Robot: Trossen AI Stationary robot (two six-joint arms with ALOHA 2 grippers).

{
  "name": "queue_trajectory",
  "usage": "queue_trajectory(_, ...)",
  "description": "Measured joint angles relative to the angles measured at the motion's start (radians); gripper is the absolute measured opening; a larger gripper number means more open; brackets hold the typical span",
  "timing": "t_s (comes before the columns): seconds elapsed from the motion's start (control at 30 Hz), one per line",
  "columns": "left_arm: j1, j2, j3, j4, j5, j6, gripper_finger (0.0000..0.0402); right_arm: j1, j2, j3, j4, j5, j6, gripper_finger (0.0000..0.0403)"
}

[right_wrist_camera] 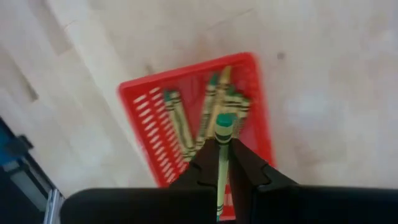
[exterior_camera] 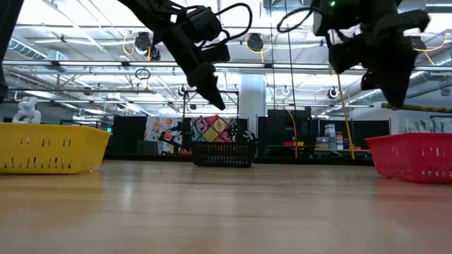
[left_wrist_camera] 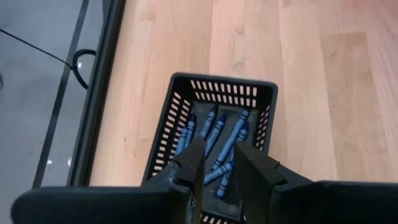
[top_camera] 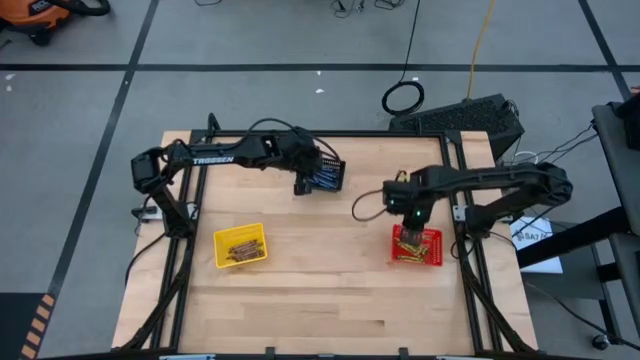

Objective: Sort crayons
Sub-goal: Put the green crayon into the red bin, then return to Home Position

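Note:
My left gripper (left_wrist_camera: 219,167) is open and empty, held above the black mesh basket (left_wrist_camera: 224,79), in which several blue crayons (left_wrist_camera: 227,140) lie. In the high view this basket (top_camera: 330,176) stands at the table's far middle. My right gripper (right_wrist_camera: 222,163) is shut on an olive-green crayon (right_wrist_camera: 222,134), above the red mesh basket (right_wrist_camera: 143,106), which holds several more olive crayons (right_wrist_camera: 177,124). The red basket (top_camera: 432,258) stands at the table's right. A yellow basket (top_camera: 222,240) at the left holds tan-brown crayons (top_camera: 241,249). My right gripper pinches the olive-green crayon between its two fingers. The crayon lies across the fingers, and its green end (right_wrist_camera: 224,121) sticks out from the fingertips. The fingers point down from above. The crayon is lifted clear above the red basket.
Bare wooden tabletop (top_camera: 330,290) lies between the baskets and toward the near edge. A black frame rail (top_camera: 470,270) runs along the table's right side, just beside the red basket.

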Motion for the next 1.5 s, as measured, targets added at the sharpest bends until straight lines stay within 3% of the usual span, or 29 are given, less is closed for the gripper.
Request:
queue_trajectory(0.33,0.0,-0.006,0.0,0.003,0.0,0.0,0.0083,0.089,0.0,-0.132,0.137,0.004,0.102,0.0004)
queue_trajectory(0.67,-0.004,-0.006,0.0,0.014,0.0,-0.005,0.0083,0.089,0.0,-0.139,0.172,0.004,0.145,0.0076)
queue_trajectory(0.87,-0.006,-0.062,-0.005,-0.026,0.003,-0.115,0.0083,0.089,0.0,-0.139,0.172,0.001,0.166,0.0103)
queue_trajectory(1.03,-0.02,-0.198,-0.057,-0.057,0.055,-0.171,0.0083,0.089,-0.01,-0.138,0.194,0.005,0.084,0.0104)
queue_trajectory(1.23,-0.036,-0.446,-0.147,-0.062,0.084,-0.261,0.0083,0.089,-0.087,-0.138,0.37,0.001,-0.089,0.0103)
queue_trajectory(1.5,-0.1,-0.792,-0.272,-0.059,0.086,-0.345,0.0083,0.088,-0.354,-0.138,0.512,0.005,-0.194,0.0102)
